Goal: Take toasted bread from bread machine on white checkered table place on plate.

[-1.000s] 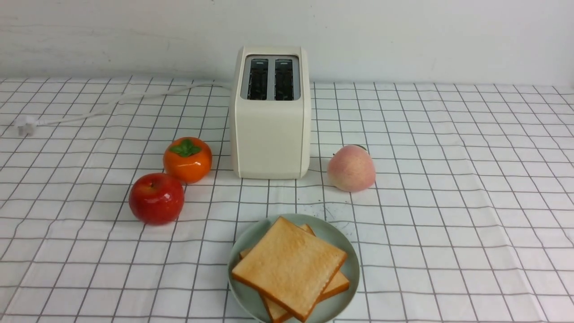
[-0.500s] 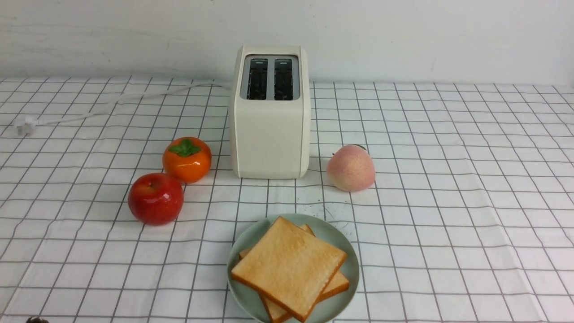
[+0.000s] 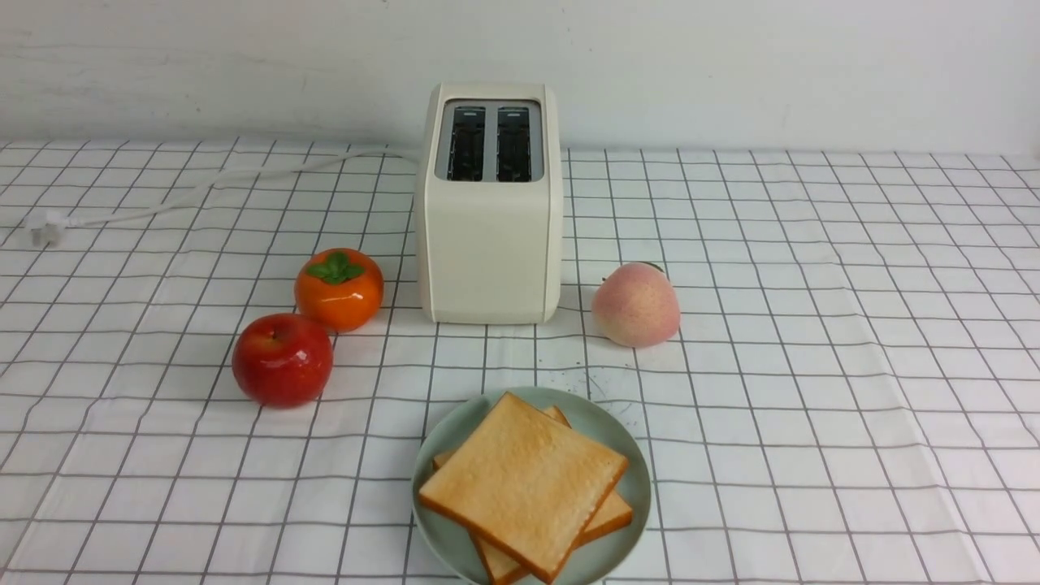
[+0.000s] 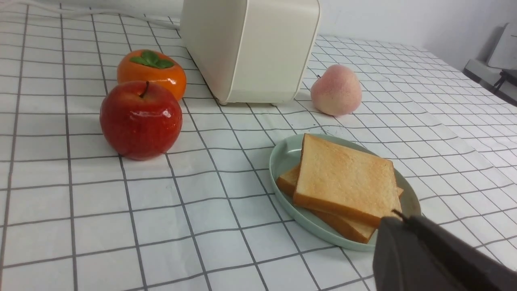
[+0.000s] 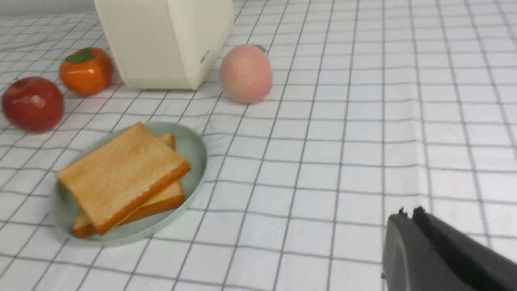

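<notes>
Across the whole front view spreads the white checkered bench (image 3: 812, 325), its cloth slightly wrinkled. At its far middle stands the bread machine (image 3: 489, 244), upright, both of its 2 dark slots empty, with a white cord (image 3: 203, 191) trailing off toward the robot's left and ending in a plug (image 3: 45, 227). Near the front edge, in line with the machine, sits the plate (image 3: 630, 467), pale green. On it lie the 2 slices of toasted bread (image 3: 524, 479), stacked flat, the upper one turned a little so that corners of the lower one show. Left of the machine a red apple (image 3: 283, 359) rests just beside an orange persimmon (image 3: 339, 288), which is closer to the machine. On the machine's right sits a pink peach (image 3: 636, 305), apart from the plate.

Neither arm shows in the front view. The left claw (image 4: 398, 220) appears in its wrist view as a dark tip with jaws pressed together, empty, near the plate's rim. The right claw (image 5: 408, 214) is likewise closed with nothing between its jaws, above bare cloth well away from the plate
</notes>
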Motion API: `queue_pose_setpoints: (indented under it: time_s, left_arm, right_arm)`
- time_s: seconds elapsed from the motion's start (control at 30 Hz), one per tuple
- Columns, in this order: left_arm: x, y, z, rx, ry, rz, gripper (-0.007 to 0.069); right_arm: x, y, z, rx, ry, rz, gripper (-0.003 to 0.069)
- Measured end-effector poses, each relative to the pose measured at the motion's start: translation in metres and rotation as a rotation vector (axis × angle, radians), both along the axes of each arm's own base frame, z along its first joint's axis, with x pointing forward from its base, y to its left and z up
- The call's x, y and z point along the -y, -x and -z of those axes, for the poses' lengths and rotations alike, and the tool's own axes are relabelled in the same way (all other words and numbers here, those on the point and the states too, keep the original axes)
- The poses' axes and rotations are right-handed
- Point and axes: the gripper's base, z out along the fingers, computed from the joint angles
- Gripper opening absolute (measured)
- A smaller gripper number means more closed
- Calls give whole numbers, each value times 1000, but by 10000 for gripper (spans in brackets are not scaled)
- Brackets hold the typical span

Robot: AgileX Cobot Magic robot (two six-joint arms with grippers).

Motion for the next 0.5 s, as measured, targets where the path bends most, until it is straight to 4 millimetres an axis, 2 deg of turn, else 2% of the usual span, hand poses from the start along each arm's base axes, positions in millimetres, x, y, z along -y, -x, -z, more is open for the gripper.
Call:
queue_pose_setpoints:
  time_s: [0.13,0.37,0.43,0.5]
  left_arm:
    - [0,0,0,-2,-1,1,-13]
    - [0,0,0,-2,-1,1,-13]
    - [0,0,0,-2,-1,1,-13]
    - [0,0,0,-3,0,1,-13]
  right_arm:
    - [3,-6,5,92,4,58,4]
    - [8,-27,81,16,32,172,-12]
    - [9,-28,97,-4,52,175,-17]
    - [9,-28,100,-11,74,176,-18]
